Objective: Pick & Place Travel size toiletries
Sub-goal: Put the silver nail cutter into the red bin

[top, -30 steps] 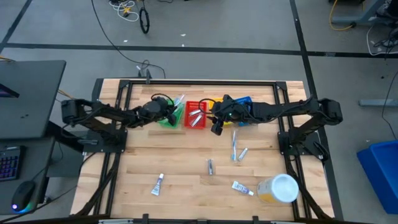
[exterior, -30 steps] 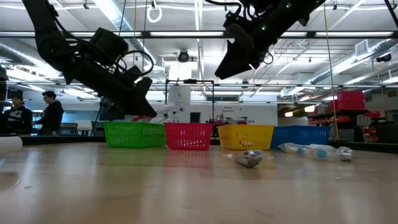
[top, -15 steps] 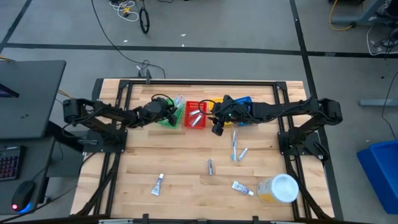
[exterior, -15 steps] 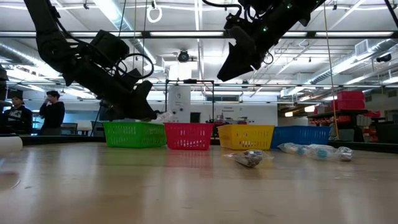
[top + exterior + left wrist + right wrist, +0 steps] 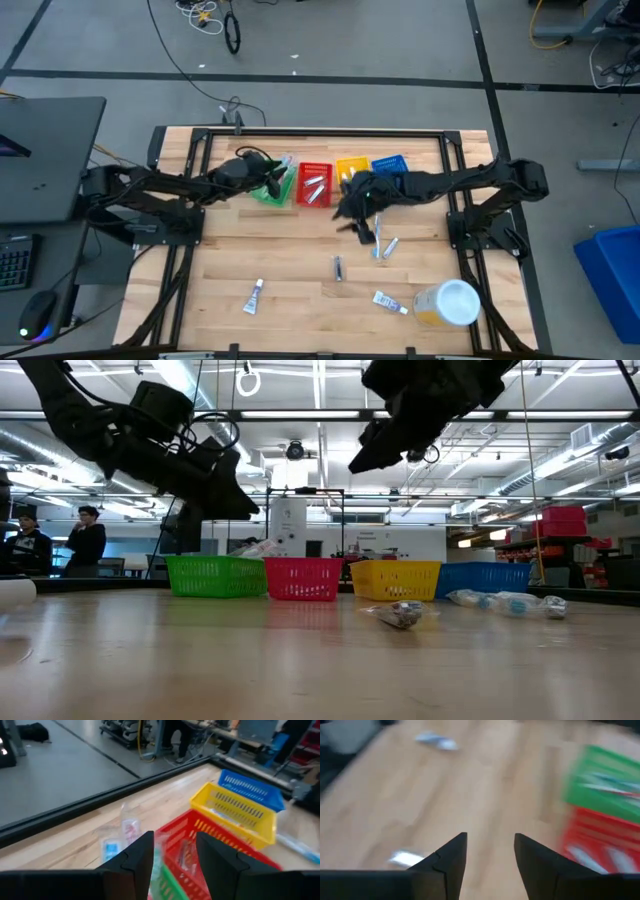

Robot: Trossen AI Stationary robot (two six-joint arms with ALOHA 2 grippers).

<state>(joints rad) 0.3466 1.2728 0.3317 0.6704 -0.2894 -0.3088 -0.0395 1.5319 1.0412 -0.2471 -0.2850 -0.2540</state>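
**Both end effectors empty over the bench**

The left end effector is hanging above the green basket, fingers apart. The right end effector, fingers apart and empty, is hovering near the toothbrushes lying loose on the bench, likely lining up a pick.

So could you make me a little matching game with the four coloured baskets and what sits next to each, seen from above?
Things:
1. green basket
2. red basket
3. yellow basket
4. blue basket

Places:
A. right end of the row
B. between red and blue
C. left end, under the left gripper
D. between green and yellow

Pairs: 1-C, 2-D, 3-B, 4-A
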